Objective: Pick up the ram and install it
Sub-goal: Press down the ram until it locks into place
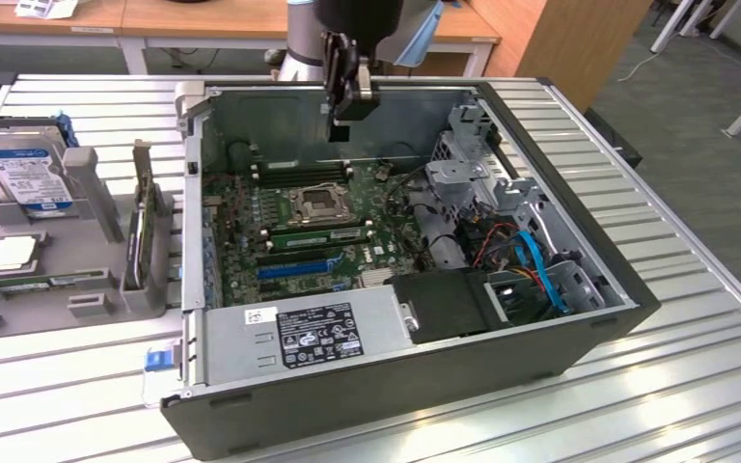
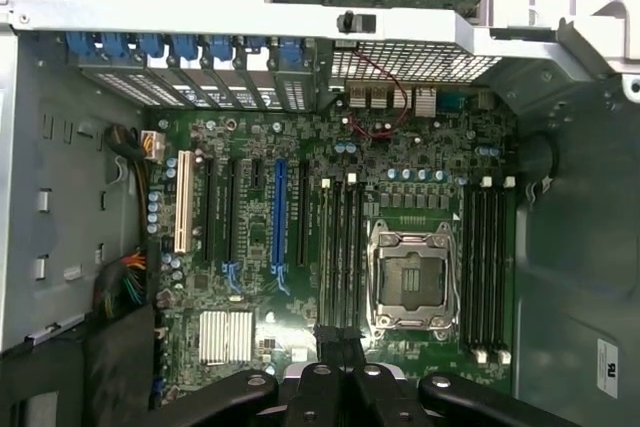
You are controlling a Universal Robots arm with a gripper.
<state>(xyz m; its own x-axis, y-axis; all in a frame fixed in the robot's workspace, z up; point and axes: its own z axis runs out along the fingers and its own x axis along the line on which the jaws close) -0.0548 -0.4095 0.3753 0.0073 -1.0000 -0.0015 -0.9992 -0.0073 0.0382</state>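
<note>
Above the open computer case (image 1: 577, 318), gripper (image 1: 348, 101) hangs with jaws closed on nothing visible, lined up over the motherboard (image 2: 420, 157) memory slots (image 2: 340, 247).

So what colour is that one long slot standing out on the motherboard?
Bright blue: the long slot stands among black ones on the green motherboard, clearest in the wrist view.

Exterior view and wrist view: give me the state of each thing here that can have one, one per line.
computer case: lying on its side, side panel off, inside exposed.
CPU socket: empty, no processor seated.
gripper: shut, above the motherboard, nothing visibly held.
ram: one stick in a motherboard memory slot, another flat in the grey holder beside the case, not picked up.
hard drive: upright in the holder.
</note>
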